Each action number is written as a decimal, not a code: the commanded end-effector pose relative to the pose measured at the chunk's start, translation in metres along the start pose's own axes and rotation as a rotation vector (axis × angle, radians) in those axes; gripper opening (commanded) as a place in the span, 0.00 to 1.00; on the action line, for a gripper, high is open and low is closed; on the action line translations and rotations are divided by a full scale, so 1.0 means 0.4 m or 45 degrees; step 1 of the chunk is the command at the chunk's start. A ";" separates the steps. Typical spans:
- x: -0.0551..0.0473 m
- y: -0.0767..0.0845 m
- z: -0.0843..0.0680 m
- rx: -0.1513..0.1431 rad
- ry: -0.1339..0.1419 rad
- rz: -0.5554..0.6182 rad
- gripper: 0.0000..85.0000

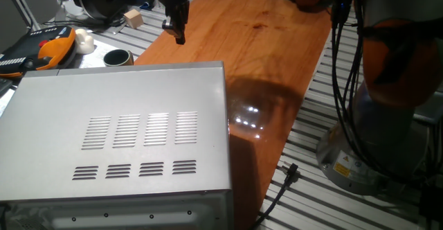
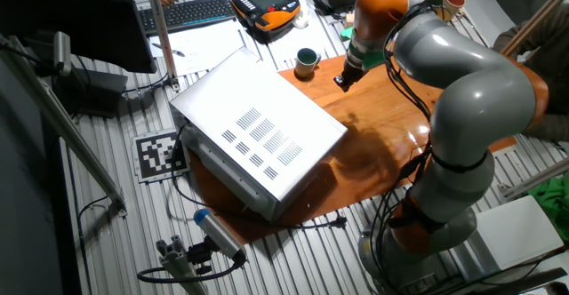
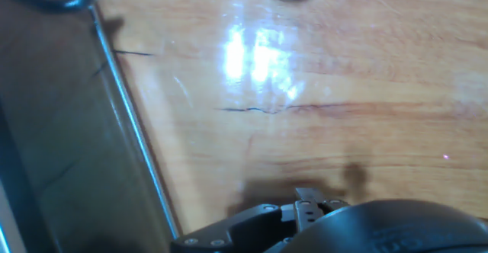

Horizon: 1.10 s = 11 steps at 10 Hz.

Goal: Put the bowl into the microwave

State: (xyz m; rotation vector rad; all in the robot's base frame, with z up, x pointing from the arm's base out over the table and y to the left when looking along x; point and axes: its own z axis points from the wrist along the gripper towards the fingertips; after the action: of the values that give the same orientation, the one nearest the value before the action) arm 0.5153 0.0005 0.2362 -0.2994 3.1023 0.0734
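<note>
Counter and what sat on it

I saw a glossy orange-brown wooden counter (image 1: 263, 43) laid over a base of ribbed grey metal slats (image 1: 387, 209), with lamp glare on its varnish. The microwave (image 1: 131, 140) rested on the counter's near end, its slotted top panel facing up. In the other fixed view the bowl (image 2: 306, 61) stood just beyond the microwave's far corner, at the counter's edge where wood met slats; I could not tell which surface bore it. On the slats past it lay a white rounded lump (image 1: 84, 41) and a pale wooden cube (image 1: 133, 18). A black cable and plug (image 1: 289, 174) trailed across the slats beside the counter's edge.
</note>
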 end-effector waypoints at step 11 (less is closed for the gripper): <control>-0.190 0.147 0.015 -0.289 -0.098 0.263 0.20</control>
State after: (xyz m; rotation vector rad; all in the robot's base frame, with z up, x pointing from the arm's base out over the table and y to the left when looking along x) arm 0.5784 0.0737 0.2345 0.0200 3.0378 0.4335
